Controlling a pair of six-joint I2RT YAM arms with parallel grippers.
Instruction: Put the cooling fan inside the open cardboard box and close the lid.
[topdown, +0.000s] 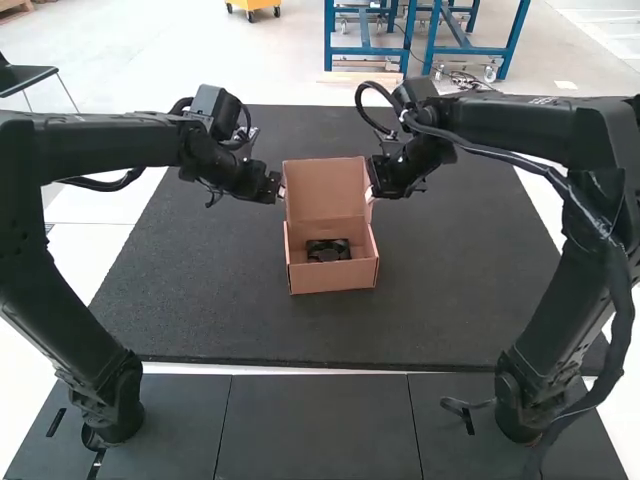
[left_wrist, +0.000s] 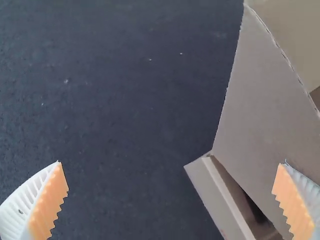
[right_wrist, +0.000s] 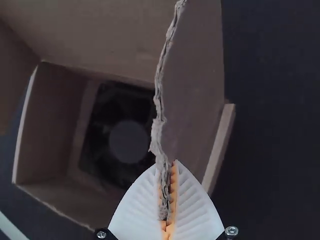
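The cooling fan (right_wrist: 125, 141) is lying flat on the floor of the open cardboard box (topdown: 332, 272), so I am judging the first half of the task done. Closing is the step in hand.

The lid (topdown: 325, 188) is standing upright at the box's far wall. My right end effector (right_wrist: 167, 202) is clamping the lid's side edge, its white ribbed fingers pressed together on the rough cardboard rim. The fan is sitting down inside the box, below and just beside that grip.

My left end effector (left_wrist: 169, 172) is hovering at the lid's opposite edge with its fingers apart. A cardboard flap is standing between them, close to one orange pad (left_wrist: 289, 205) and well apart from the other, not pinched.

The box is resting between the two end effectors on the dark mat (topdown: 200, 290) covering the counter.

For the next move, I am expecting to swing the lid toward me and down over the opening, keeping both sides level. The side flaps will likely need guiding inside the walls. The box looks light, so I am judging it may slide if pushed unevenly.
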